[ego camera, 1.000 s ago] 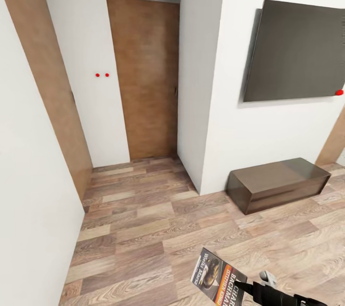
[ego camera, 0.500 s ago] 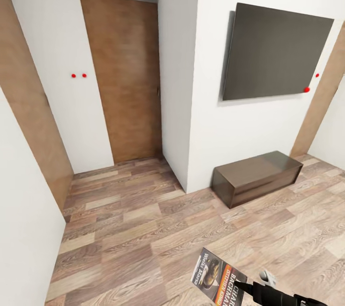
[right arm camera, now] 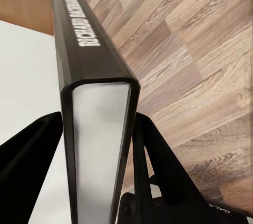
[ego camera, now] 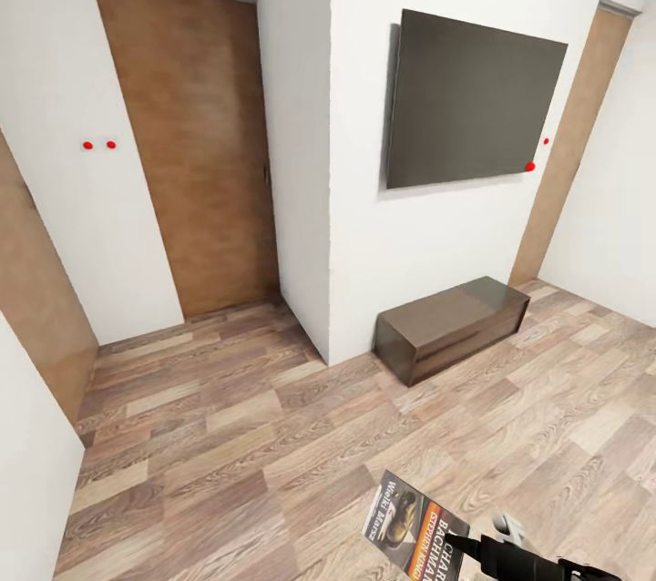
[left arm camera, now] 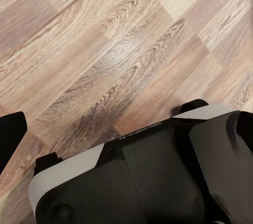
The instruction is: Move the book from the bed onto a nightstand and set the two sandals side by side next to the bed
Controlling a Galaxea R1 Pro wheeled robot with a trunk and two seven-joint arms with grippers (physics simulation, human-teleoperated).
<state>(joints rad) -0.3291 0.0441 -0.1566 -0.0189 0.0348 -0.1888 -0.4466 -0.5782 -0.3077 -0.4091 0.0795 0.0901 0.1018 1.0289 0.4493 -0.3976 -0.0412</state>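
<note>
The book (ego camera: 415, 526), grey-white with a dark picture and an orange band, hangs above the wood-plank floor at the bottom of the head view. My right gripper (ego camera: 466, 546) is shut on its edge. In the right wrist view the book (right arm camera: 89, 50) stands spine-up between the two black fingers (right arm camera: 158, 155), with the right gripper (right arm camera: 97, 124) clamped on it. The left gripper (left arm camera: 127, 126) points down at the floor over part of my base, its fingers wide apart and holding nothing. The bed, the nightstand and the sandals are out of view.
A long dark bench (ego camera: 453, 326) stands against the white wall under a dark wall-mounted screen (ego camera: 474, 98). A brown door (ego camera: 191, 144) is at the back left and another door (ego camera: 569, 135) at the right. A white wall (ego camera: 27, 453) is close on my left.
The whole picture has slid leftward, so the camera has turned to the right and the right-hand door has come into view. The book and right gripper keep their place in the view.
</note>
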